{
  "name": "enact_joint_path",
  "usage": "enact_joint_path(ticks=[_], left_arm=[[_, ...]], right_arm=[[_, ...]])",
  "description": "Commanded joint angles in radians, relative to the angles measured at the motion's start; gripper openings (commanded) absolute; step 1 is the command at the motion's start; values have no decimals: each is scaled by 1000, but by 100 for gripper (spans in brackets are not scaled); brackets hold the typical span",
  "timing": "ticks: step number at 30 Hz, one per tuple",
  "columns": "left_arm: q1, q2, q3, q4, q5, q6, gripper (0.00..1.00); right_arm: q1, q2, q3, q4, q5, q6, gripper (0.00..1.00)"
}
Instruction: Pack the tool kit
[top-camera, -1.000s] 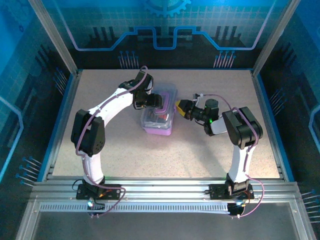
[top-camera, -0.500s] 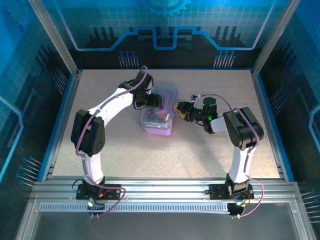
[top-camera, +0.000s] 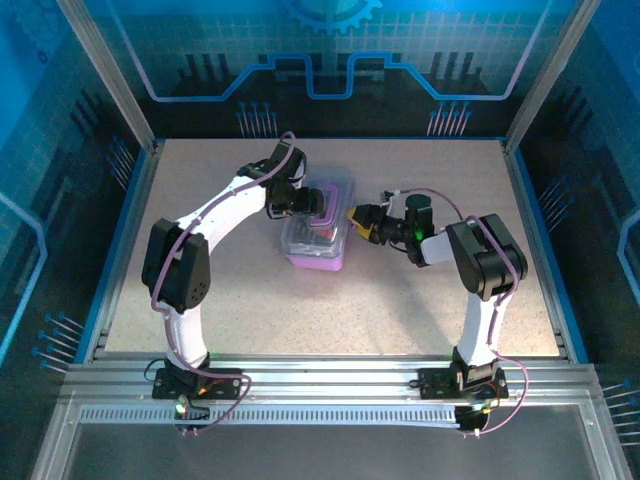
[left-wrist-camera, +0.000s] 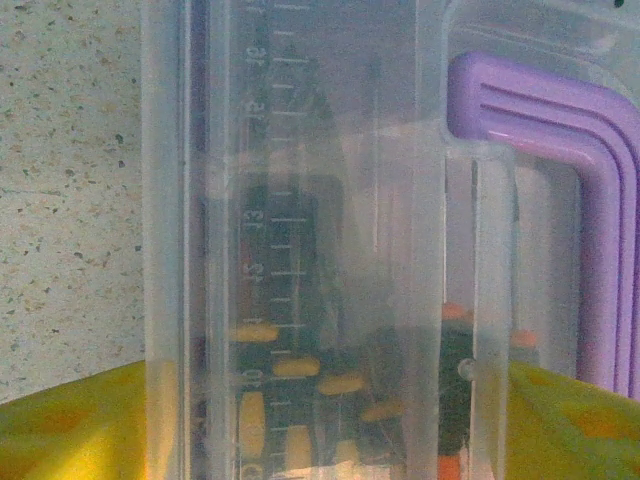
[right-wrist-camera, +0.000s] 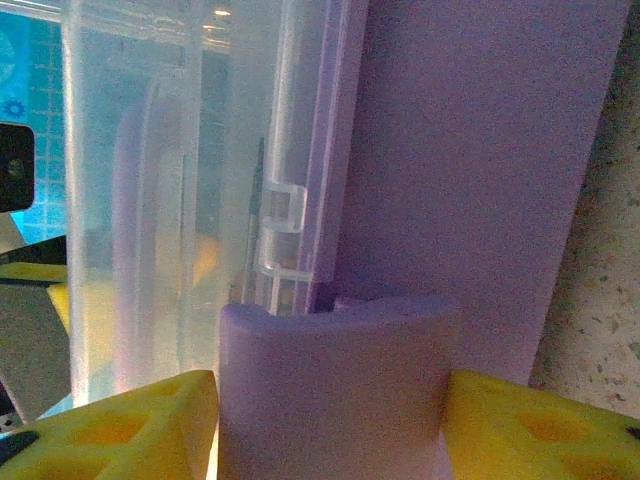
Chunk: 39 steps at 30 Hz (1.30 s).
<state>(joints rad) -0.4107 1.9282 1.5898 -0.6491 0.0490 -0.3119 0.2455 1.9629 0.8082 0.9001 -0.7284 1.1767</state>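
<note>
**Top external.** Item: case (top-camera: 318, 248), translucent purple with a clear lid, lying mid-bench (top-camera: 250, 300) between the two arms. Left tool (top-camera: 312, 203) sits on the far left part of the case. Right tool (top-camera: 355, 220) is at the case's right side, level with it.

**Left wrist.** Clear lid (left-wrist-camera: 330, 150) with a moulded ruler scale runs up the view, and the purple handle (left-wrist-camera: 600, 200) is at its right. Screwdrivers (left-wrist-camera: 300, 368) show through the lid as yellow and orange pieces, so they are inside the case. Yellow fingers (left-wrist-camera: 70, 430) stand one on each side of the lid's left strip, hard against its edges; the tool reads as closed across that strip.

**Right wrist.** Purple latch (right-wrist-camera: 335, 380) lies between the yellow fingers (right-wrist-camera: 110, 425), with the purple base (right-wrist-camera: 470, 150) behind it and the lid to its left. The pads flank the latch closely; whether they pinch it I cannot tell.

**Step in hand (judged).** Contents are stowed and the lid is down; fastening is under way.

**Next move calls for.** Press the latch home against the base while the left tool steadies the case, then check that the lid seats.
</note>
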Motion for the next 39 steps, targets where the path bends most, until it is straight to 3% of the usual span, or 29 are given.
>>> enact_joint_path(ticks=[1, 7, 21, 29, 35, 39], left_arm=[[-9, 142, -77, -115, 87, -10, 25], [-10, 141, -77, -116, 84, -9, 25], [-10, 141, -76, -117, 86, -9, 25], [-11, 140, -72, -120, 89, -9, 25], [-14, 142, -73, -119, 92, -8, 26], [-14, 141, -72, -122, 91, -6, 25]], right_arm=[[-11, -23, 24, 94, -41, 43, 61], [-11, -33, 12, 143, -38, 91, 61], [-34, -158, -22, -48, -5, -26, 60], [-8, -77, 18, -36, -13, -17, 46], [-6, -66, 11, -17, -6, -8, 41], [-7, -86, 20, -152, 12, -95, 51]])
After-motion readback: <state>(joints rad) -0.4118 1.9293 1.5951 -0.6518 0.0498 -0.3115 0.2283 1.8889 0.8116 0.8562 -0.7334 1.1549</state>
